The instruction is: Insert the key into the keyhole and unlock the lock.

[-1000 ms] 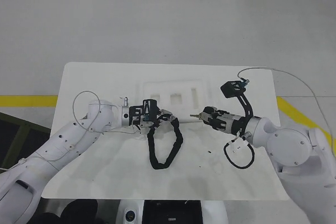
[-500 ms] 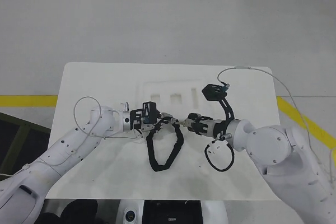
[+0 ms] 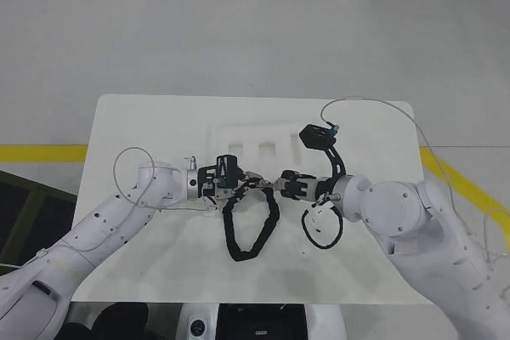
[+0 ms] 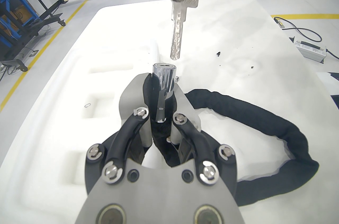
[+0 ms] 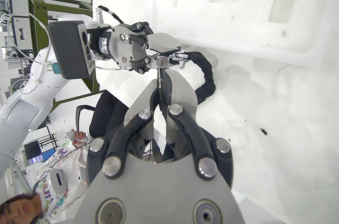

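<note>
Now your left gripper (image 4: 160,86) clamps the lock (image 4: 164,74), your right gripper (image 5: 161,86) pinches the key (image 4: 178,32), over the white table (image 3: 153,127); yellow floor tape (image 3: 34,153) alongside.

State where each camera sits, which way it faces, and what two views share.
Top view: above the arms, looking down at the table; both arms show, meeting over the black chain.
Left wrist view: on the left wrist, looking along the left gripper, shut on the lock, toward the key.
Right wrist view: on the right wrist, looking along the right gripper, shut on the key, at the keyhole and foam tray.
Shared: both wrist views show the lock and the other arm's gripper.
</note>
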{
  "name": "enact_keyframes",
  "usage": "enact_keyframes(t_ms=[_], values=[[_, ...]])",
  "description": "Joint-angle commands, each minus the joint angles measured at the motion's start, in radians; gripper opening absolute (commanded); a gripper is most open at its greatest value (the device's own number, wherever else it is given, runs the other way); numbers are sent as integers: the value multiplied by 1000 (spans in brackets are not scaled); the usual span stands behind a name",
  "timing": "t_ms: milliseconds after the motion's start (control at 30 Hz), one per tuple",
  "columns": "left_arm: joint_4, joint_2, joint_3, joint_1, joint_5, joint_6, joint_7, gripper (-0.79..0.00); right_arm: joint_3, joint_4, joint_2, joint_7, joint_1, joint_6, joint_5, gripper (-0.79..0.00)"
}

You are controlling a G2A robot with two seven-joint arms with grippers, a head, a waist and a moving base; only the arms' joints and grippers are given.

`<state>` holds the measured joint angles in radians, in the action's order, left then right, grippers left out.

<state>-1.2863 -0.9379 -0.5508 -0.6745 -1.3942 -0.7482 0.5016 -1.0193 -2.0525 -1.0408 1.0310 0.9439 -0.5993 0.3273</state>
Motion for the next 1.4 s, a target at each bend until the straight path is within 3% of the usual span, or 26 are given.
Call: enact_keyframes(t_ms=[0, 1000, 1367], values=[[0, 0, 0, 0, 0, 0, 0, -785, 5, 5, -2, -3, -4, -1, -2, -785], [0, 0, 0, 0, 0, 0, 0, -785, 28, 24, -8, -1, -27, -21, 33, -785], [0, 0, 0, 0, 0, 0, 0, -785, 80, 36, -23, 3, -86, -37, 43, -785]])
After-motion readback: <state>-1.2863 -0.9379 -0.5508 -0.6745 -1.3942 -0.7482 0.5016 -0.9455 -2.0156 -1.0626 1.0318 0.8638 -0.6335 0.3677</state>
